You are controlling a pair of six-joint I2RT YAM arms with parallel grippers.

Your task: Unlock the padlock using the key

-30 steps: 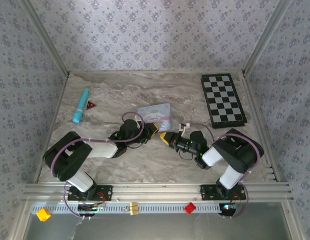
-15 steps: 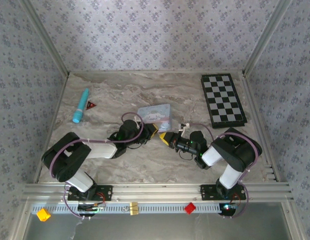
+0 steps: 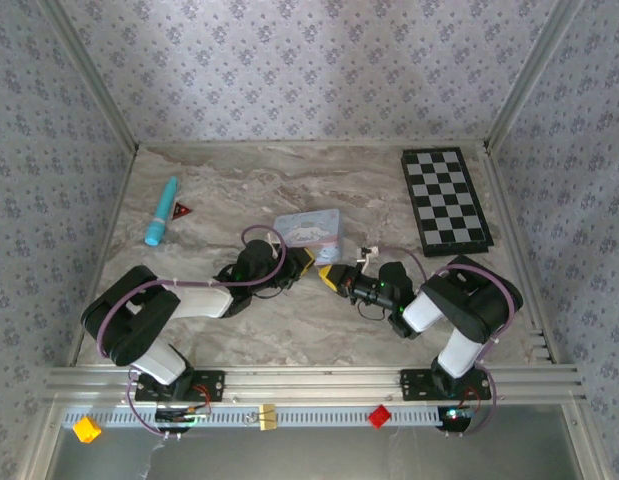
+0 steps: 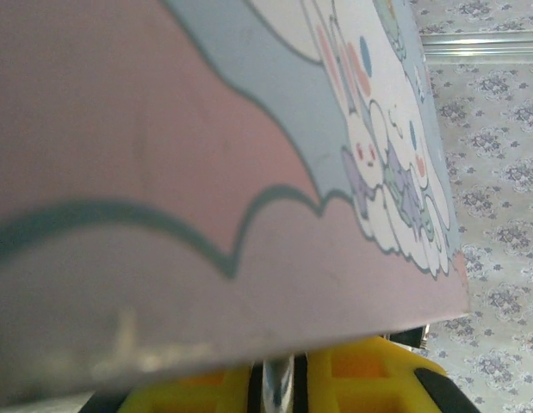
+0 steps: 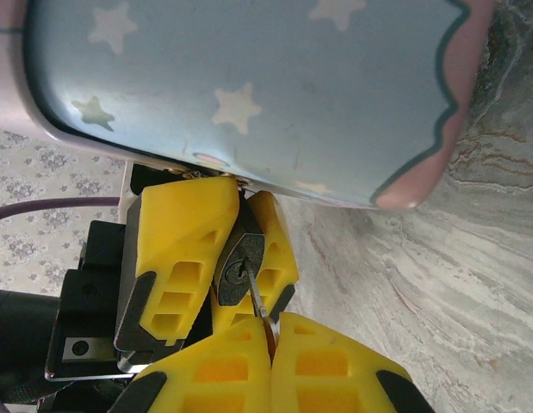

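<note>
The left gripper [image 3: 301, 262] clamps the black padlock [image 5: 238, 258] between its yellow fingers with the keyhole facing the right arm, likely to brace the lock for turning. The right gripper [image 5: 270, 331] pinches the key [image 5: 257, 298], blade tip at the keyhole (how deep, I cannot tell). The cartoon tin [image 5: 249, 86] crowds just beyond them, while bare marbled table [image 3: 309, 335] lies open toward the near edge.

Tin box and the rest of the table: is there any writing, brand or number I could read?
None can be read.
Tin box: cartoon figures and stars, no words.
Red triangle: marking too small to read.
Chessboard: plain squares.
Padlock in the left tool, key in the right tool: no lettering visible.
</note>
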